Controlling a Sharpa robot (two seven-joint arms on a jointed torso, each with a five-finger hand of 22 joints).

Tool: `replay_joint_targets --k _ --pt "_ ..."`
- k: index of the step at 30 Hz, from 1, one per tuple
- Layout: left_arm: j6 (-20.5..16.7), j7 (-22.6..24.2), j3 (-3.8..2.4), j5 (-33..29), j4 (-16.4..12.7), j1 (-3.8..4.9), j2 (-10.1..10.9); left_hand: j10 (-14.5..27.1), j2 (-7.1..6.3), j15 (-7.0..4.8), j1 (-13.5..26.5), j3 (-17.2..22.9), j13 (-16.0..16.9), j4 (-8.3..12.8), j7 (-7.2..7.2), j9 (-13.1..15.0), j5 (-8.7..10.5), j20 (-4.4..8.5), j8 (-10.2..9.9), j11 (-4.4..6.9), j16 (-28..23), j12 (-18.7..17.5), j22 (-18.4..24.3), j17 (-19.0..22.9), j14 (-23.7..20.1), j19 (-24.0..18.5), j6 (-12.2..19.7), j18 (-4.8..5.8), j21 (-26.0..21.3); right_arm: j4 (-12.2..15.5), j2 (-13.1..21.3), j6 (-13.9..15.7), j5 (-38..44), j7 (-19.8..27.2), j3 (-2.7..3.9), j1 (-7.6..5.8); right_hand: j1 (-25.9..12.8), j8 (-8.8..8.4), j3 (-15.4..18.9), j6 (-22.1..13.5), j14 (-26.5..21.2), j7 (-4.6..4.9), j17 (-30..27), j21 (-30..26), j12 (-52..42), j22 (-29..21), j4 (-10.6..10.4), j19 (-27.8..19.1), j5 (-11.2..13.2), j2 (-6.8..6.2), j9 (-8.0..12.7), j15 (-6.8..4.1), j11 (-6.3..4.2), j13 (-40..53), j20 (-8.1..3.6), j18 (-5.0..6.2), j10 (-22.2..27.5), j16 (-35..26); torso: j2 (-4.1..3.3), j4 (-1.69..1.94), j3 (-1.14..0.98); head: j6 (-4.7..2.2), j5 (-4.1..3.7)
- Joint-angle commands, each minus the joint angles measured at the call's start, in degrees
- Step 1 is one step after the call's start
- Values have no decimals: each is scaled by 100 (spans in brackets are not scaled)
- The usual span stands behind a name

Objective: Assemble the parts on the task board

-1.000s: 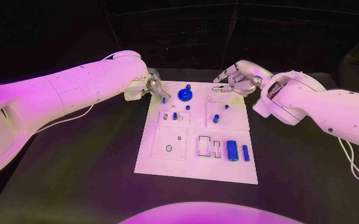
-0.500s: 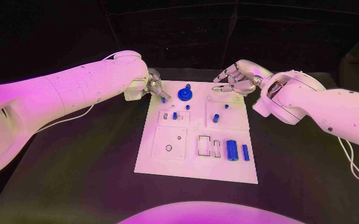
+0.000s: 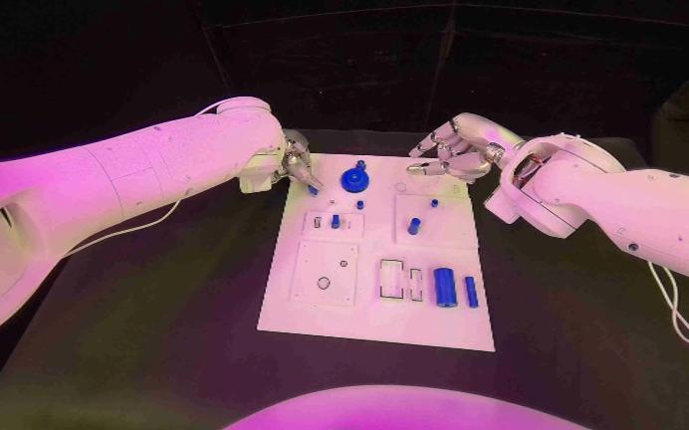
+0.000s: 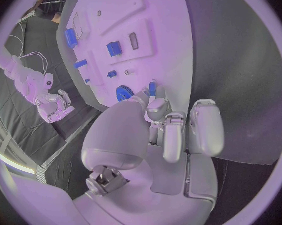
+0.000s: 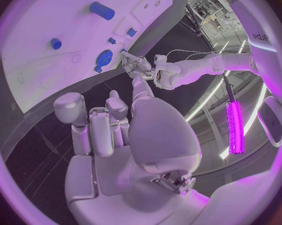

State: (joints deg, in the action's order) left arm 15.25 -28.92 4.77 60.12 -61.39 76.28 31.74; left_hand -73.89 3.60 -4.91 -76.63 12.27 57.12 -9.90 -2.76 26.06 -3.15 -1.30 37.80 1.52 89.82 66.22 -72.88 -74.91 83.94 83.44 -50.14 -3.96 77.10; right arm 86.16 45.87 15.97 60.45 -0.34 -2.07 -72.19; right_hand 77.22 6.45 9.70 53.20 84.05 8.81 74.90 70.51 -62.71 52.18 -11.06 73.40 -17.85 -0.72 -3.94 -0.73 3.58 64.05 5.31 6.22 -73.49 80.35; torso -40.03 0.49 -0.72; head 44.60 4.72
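The white task board point(image 3: 376, 261) lies in the middle of the black table. My left hand point(image 3: 295, 167) is at the board's far left corner and pinches a small blue peg point(image 3: 314, 189) at its fingertips; the peg point(image 4: 152, 89) stands just beside the blue gear point(image 4: 123, 92). That gear point(image 3: 353, 183) sits on the board's far end. Over the far right corner hovers my right hand point(image 3: 448, 156), fingers spread and holding nothing. From the right wrist I see the board point(image 5: 66, 35), the gear point(image 5: 105, 58) and my left hand point(image 5: 140, 66).
A blue cylinder point(image 3: 445, 289) and a slim blue bar point(image 3: 471, 293) lie near the board's front right. Small blue pegs point(image 3: 413, 226) point(image 3: 337, 221) stand mid-board. A square plate with round holes takes up the board's front left. Black table surrounds the board.
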Motion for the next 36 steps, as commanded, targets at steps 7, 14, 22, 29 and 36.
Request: replay_joint_targets --k 7,14,22,29,36 --pt "-447 233 1 -353 -347 1 264 -68 -419 17 737 2015 10 987 -5 97 -18 -20 250 -6 18 12 -33 -1509 606 14 20 16 -11 3 9 -34 -13 33 3 -11 61 26 -10 -17 276 -17 53 -14 -36 4 35 24 -24 12 -1 -21 -3 5 -17 72 -20 -37 8 13 -4 4 8" --pt "-925 187 2 -580 -956 -1 640 -110 -498 4 942 2310 48 1055 10 137 -16 -13 347 1 18 53 -59 -1509 606 26 26 20 0 3 20 -38 -13 28 3 -11 61 26 -10 -17 276 -17 53 -14 -36 4 35 24 -24 12 -1 -21 -3 5 -17 72 -20 -37 9 16 -2 -9 23" --pt "-1461 232 9 -472 -1707 -138 1076 -114 -534 -1 996 2405 42 1093 18 152 -15 -9 384 7 18 52 -69 -1509 606 31 32 21 4 3 39 -52 -13 19 3 -11 70 28 -7 -16 276 -18 51 -18 -33 -2 39 23 -28 16 -1 -21 -3 1 -17 73 -17 -40 14 42 -2 -9 54" --pt "-1742 340 15 20 -2090 -322 1314 -113 -586 -3 1015 2445 29 1126 23 159 -9 -7 404 11 18 45 -79 -1509 606 35 37 23 10 -7 43 -72 -13 15 2 -11 70 28 -7 -16 276 -18 51 -18 -33 -2 39 23 -28 16 -1 -21 -3 1 -17 73 -17 -40 15 57 4 6 43" --pt "-1866 388 21 290 -2296 -419 1427 -126 -640 -5 1023 2473 42 1160 29 163 -6 -5 419 16 18 57 -94 -1509 606 41 37 27 20 -20 38 -81 -13 17 2 -11 70 29 -5 -16 275 -17 46 -19 -30 -3 39 23 -29 17 -1 -21 -3 -2 -18 73 -15 -43 11 50 3 17 53"
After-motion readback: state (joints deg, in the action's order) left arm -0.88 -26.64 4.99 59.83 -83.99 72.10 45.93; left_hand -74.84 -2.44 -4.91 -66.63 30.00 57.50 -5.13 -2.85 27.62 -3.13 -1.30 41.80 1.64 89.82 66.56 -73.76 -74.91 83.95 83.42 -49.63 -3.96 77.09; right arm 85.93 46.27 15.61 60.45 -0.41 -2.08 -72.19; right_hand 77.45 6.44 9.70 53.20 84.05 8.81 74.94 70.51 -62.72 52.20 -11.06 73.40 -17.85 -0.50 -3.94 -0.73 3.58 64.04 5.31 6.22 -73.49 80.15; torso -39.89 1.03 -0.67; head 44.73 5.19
